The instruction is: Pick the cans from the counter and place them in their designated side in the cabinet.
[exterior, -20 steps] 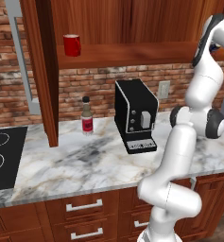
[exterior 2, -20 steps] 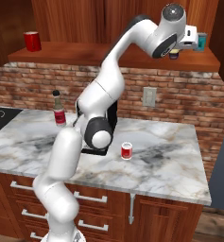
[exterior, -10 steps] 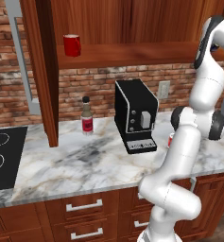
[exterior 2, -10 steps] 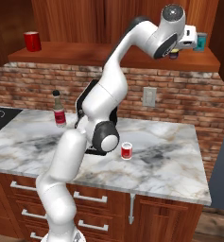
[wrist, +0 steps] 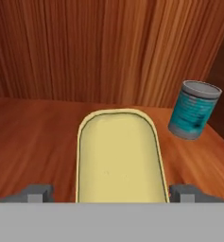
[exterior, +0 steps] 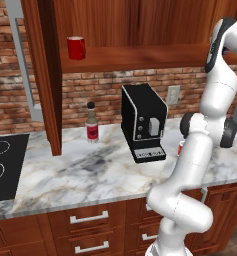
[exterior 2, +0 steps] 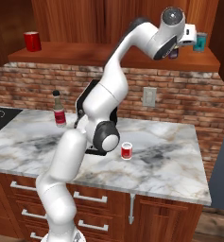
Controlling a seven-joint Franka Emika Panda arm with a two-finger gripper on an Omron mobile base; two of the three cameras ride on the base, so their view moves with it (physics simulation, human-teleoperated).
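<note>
fingers wide apart, astride blue can | teal can near, shelf open other side

Teal can; yellow-labelled can; red can; veined marble counter.

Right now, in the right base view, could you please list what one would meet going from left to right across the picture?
Red mug on the wooden cabinet shelf → dark-capped sauce bottle with a red label → small red can with a white top on the marble counter → grey wall socket on the brick → teal can on the shelf.
</note>
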